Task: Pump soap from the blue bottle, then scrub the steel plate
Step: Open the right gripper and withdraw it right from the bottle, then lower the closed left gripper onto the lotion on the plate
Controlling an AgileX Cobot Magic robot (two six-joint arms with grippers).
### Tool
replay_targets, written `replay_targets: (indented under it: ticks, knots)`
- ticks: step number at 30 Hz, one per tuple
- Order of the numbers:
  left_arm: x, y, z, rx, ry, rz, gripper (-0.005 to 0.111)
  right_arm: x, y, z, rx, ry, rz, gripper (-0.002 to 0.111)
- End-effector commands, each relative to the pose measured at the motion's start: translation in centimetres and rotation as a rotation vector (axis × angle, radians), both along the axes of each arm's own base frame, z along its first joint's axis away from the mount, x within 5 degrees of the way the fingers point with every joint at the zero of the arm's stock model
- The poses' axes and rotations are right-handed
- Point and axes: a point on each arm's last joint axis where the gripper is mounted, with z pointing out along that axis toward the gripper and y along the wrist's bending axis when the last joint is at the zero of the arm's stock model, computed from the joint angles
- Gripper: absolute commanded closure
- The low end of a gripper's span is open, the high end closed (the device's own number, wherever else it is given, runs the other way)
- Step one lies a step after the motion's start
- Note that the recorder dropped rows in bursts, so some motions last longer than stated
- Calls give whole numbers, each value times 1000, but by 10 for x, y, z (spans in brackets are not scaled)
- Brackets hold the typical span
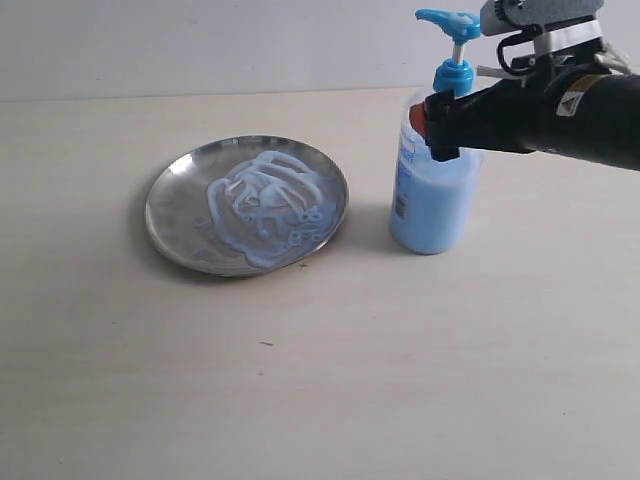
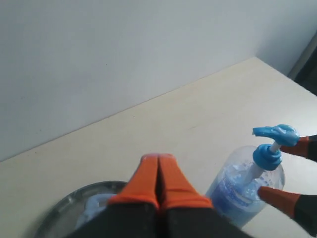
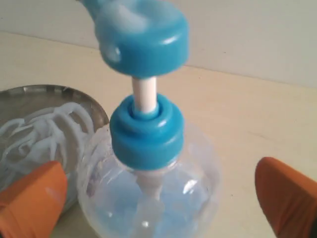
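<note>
Blue bottle, shoulder behind right gripper, steel plate in full view

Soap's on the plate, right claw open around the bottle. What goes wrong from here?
1. The right claw straddles the blue bottle below the pump head; pulling away off-line could snag it and tip the bottle toward the steel plate.
2. The left claw is shut with nothing in it, and no scrubber shows in any view, so scrubbing may just smear the soap or slide the plate.
</note>
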Motion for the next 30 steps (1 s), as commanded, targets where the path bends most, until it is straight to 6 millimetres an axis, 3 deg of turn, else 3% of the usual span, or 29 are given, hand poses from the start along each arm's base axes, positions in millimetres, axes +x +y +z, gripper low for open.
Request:
replay_targets:
  ticks: [1,5,7,8,9,10,16,24,30]
  knots:
    - [2,0,-10,44,39,-18,107,-25,-10,23,-37,121,-5,8]
    - [8,-11,-48,106,246,-121,107,-62,-23,52,-64,201,0,14]
    - [14,-16,-71,120,370,-146,107,-83,-31,62,-92,260,7,32]
    - [19,-19,-87,131,445,-157,107,-100,-37,67,-135,310,28,50]
    - [20,-20,-94,134,472,-161,107,-106,-39,68,-156,338,38,57]
    - [24,-23,-108,144,522,-173,107,-117,-43,74,-159,347,40,72]
    - [34,-39,-152,174,634,-198,107,-149,-55,90,-148,304,41,106]
    - [47,-74,-217,228,624,-170,107,-178,-65,86,-86,130,36,108]
    - [49,-93,-243,271,564,-164,107,-185,-66,81,-33,111,39,108]
